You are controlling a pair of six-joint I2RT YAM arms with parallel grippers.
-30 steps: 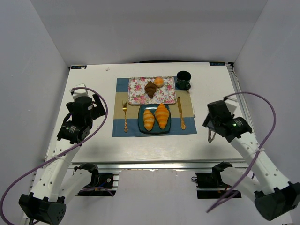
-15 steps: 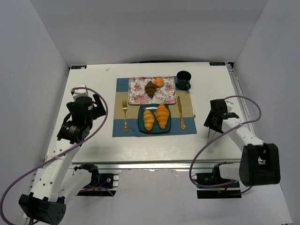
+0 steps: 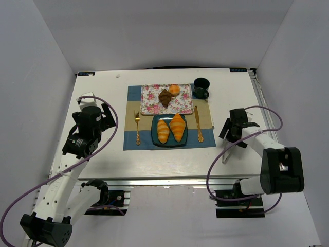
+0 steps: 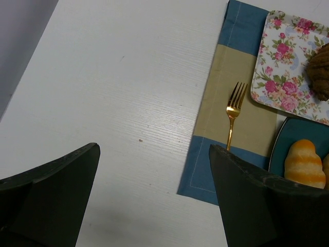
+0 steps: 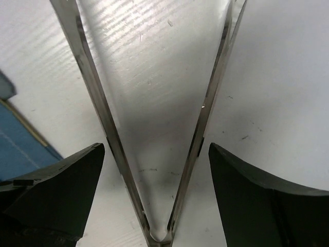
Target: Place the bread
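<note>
Pale grey walls enclose a white surface [image 3: 103,87] with a blue and tan placemat [image 3: 134,92] at its middle. The bread [image 3: 178,127], two golden croissants, lies side by side on a teal plate [image 3: 156,138] on that mat, long axes running near to far, so it looks already placed. It sits between the arms. The right gripper [image 5: 154,149] is the nearer, beyond a knife [image 3: 198,123], fingers apart over metal tongs [image 5: 96,98]. The left gripper [image 4: 154,148], past a fork [image 3: 137,128], is spread and empty. Behind the plate are a floral tray [image 3: 151,100] and a dark cup [image 3: 201,87].
</note>
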